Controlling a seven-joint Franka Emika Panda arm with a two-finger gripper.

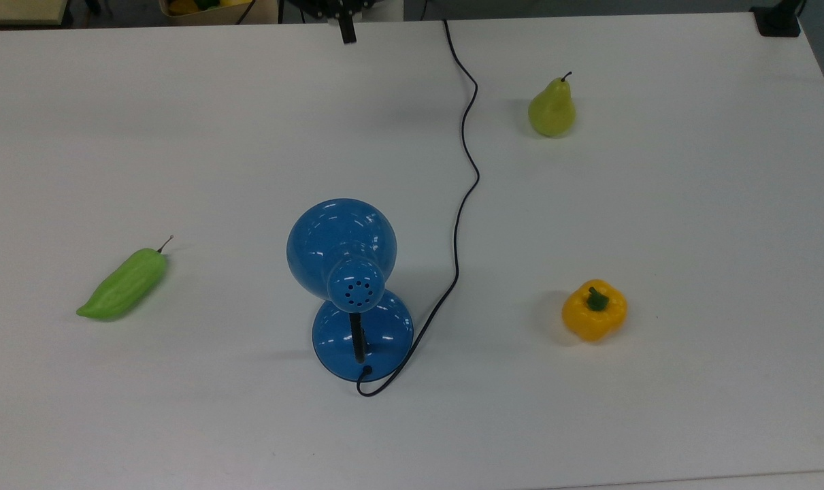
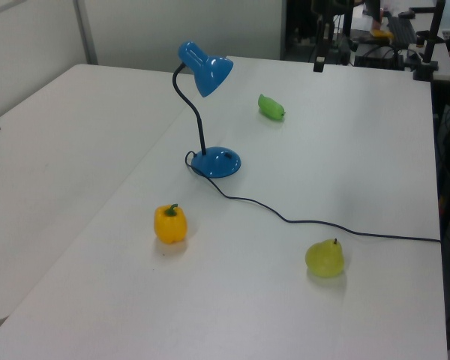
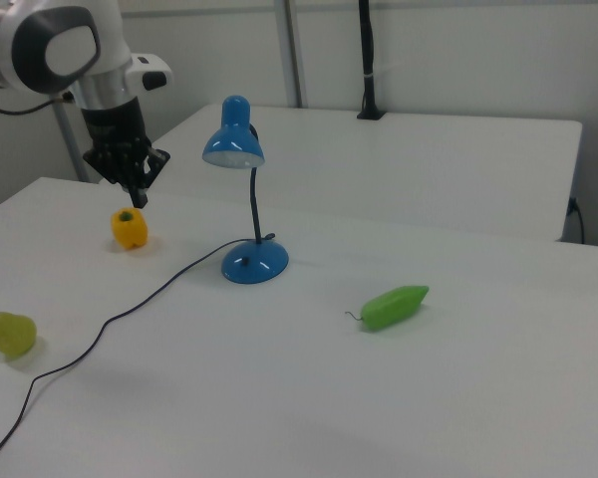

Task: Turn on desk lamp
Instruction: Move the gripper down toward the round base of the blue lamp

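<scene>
The desk lamp stands near the middle of the smooth white table, its glossy blue dome shade pierced with small vent holes, a curved black neck rising from a round blue base. Its thin black cord snakes away across the table. Around it lie a waxy yellow bell pepper, a green pear and a ridged green chili pepper. The black hand hangs well above the table, holding nothing; I cannot tell how far its fingers are parted.

Even, bright overhead light; soft faint shadows on the table; glare streaks on the desk lamp.
</scene>
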